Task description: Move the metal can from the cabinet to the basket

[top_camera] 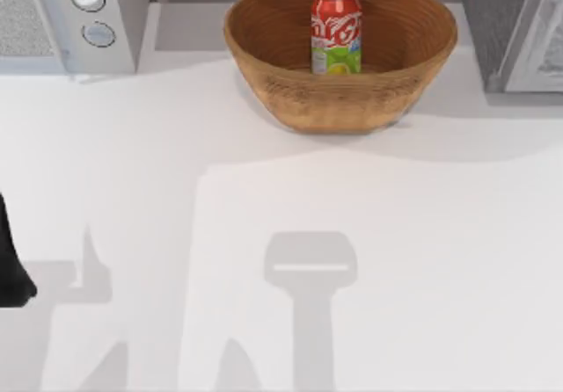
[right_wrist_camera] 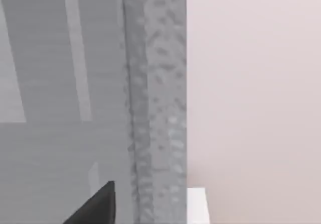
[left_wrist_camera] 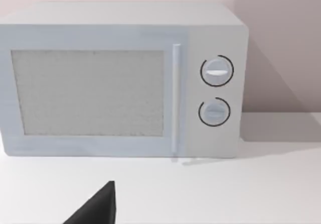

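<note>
Red with white script, the metal can stands upright inside the basket, resting on the ribbed floor near the back wall. Its silver top faces up and its green-yellow band sits at the bottom.

Position of units on the white counter:
- Basket: top centre of the top view.
- Cabinet: top right corner, beside the basket and apart from it. Its speckled panel edge appears close up in the right wrist view.
- White microwave: top left corner, two round knobs on its front.

Left arm: dark body at the left edge of the top view. Left tool: one dark tip is visible; spread or pressed together cannot be told. Right tool: same condition, facing the cabinet.
</note>
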